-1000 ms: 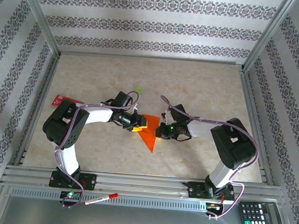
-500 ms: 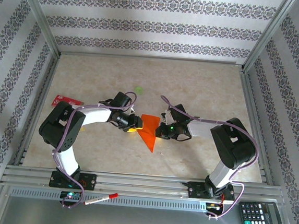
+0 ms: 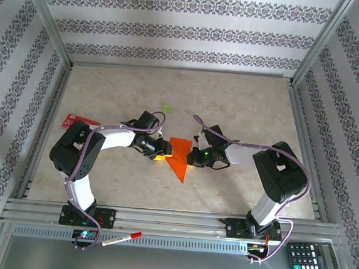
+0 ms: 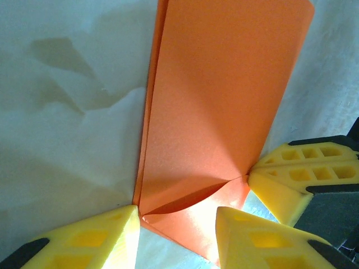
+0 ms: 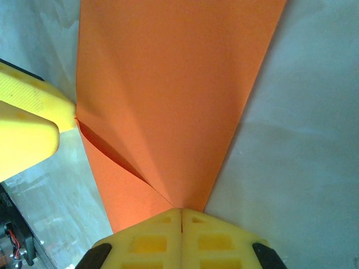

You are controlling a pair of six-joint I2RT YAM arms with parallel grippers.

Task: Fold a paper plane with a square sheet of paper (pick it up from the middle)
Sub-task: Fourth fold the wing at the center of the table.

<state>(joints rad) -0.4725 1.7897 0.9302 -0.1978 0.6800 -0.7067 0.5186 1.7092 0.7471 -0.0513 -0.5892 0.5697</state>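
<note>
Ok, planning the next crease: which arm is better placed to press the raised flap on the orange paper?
Probably the left. The left pincer stands open, fingers either side of the raised flap, free. The right pincer is shut on the edge of the orange paper, so it better serves as anchor.

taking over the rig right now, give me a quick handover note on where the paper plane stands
left gripper: jaws part open, straddling one side edge of the orange paper, not closed on it.
right gripper: jaws shut, apparently pinching the opposite edge.
paper: lies on the table between the two grippers, folded into a long taper with its point toward the near edge. One flap by the left gripper stands slightly lifted.
done: the early folds; the sheet is no longer square.
left: probably press that flap flat, finish the wing folds, then let go.
</note>
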